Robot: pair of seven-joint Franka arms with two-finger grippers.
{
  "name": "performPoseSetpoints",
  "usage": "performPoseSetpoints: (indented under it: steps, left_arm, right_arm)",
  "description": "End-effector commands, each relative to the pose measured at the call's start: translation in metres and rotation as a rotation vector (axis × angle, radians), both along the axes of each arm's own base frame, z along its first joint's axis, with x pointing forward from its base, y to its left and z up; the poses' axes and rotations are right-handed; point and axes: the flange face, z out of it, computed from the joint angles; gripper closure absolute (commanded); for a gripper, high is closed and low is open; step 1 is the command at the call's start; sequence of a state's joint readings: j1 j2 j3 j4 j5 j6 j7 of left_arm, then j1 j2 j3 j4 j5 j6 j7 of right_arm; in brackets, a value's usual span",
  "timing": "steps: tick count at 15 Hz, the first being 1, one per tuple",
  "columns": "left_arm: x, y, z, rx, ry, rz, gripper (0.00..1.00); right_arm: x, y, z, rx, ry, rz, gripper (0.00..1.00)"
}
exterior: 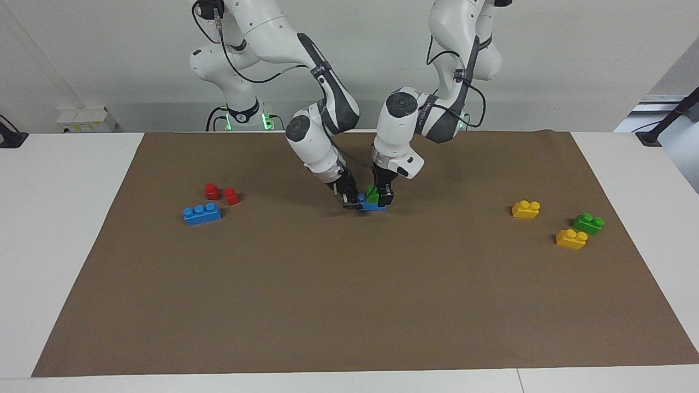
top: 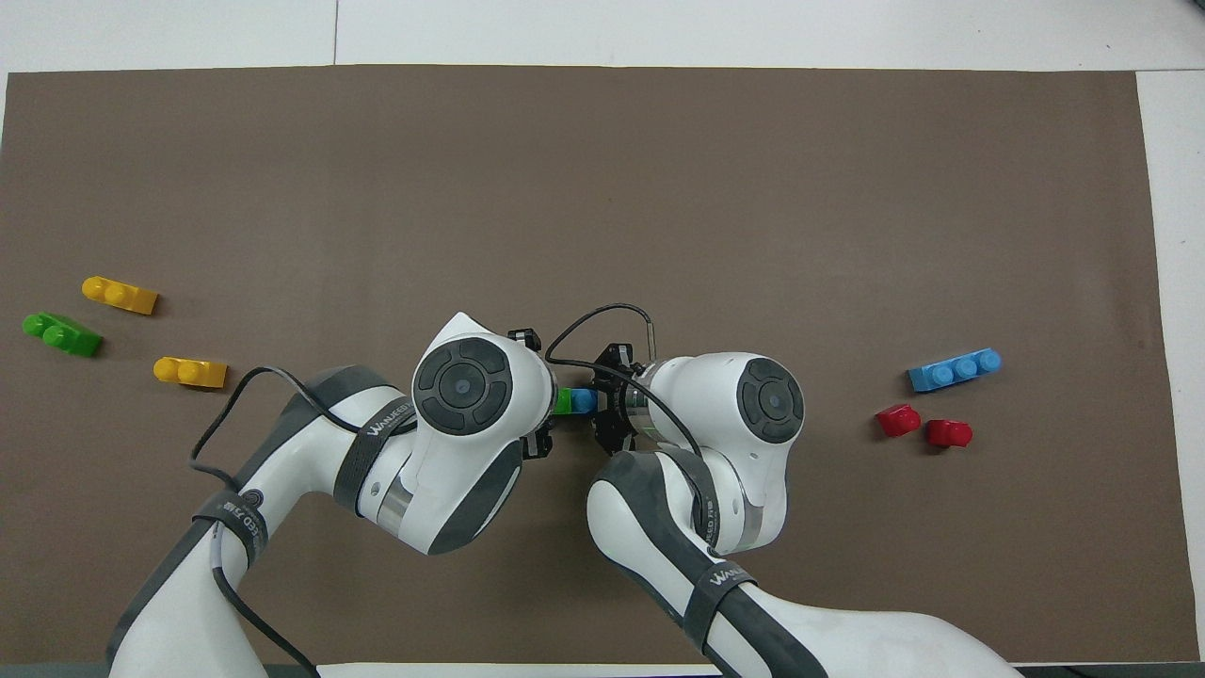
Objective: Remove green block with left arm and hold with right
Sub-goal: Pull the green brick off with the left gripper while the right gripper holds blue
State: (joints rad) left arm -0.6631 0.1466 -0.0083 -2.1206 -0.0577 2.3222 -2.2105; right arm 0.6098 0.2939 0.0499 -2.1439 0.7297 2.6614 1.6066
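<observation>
The green block sits on a blue brick in the middle of the brown mat, low over its surface. My left gripper comes down from above and is closing on the green block. My right gripper comes in slanted from the right arm's end and is shut on the blue brick's end. In the overhead view the green block and the blue brick show only as a small strip between the left gripper and the right gripper; the wrists hide the rest.
A second green block and two yellow bricks lie toward the left arm's end of the mat. A blue three-stud brick and two small red blocks lie toward the right arm's end.
</observation>
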Motion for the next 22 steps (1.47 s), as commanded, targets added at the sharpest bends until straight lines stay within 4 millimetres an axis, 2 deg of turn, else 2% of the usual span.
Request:
performPoseSetpoints:
  steps: [1,6,10,12,13,18,22]
  left_arm:
    - [0.001,0.005,0.004,0.004,-0.016,-0.018,1.00]
    - [0.005,0.008,0.012,-0.002,-0.025,-0.007,1.00]
    - [0.009,0.021,0.042,-0.003,-0.024,0.009,1.00]
    - [0.018,0.041,0.064,-0.005,-0.027,0.027,1.00]
    - [0.015,0.046,0.074,-0.004,-0.025,0.021,1.00]
    - [0.025,0.096,0.109,0.010,-0.011,-0.028,1.00]
    - [0.048,0.154,0.118,0.012,-0.025,-0.082,1.00]
  right_arm:
    - [-0.003,0.001,-0.008,0.008,-0.006,0.016,1.00]
    - [-0.004,-0.001,-0.009,0.006,-0.006,0.020,1.00]
    - [-0.004,-0.001,-0.008,0.006,-0.011,0.030,1.00]
    - [-0.004,-0.001,-0.008,0.006,-0.012,0.032,1.00]
    - [-0.003,-0.002,-0.008,0.006,-0.012,0.029,1.00]
    - [-0.004,-0.002,-0.009,0.005,-0.010,0.030,1.00]
    - [-0.001,-0.006,-0.009,0.006,-0.010,0.027,1.00]
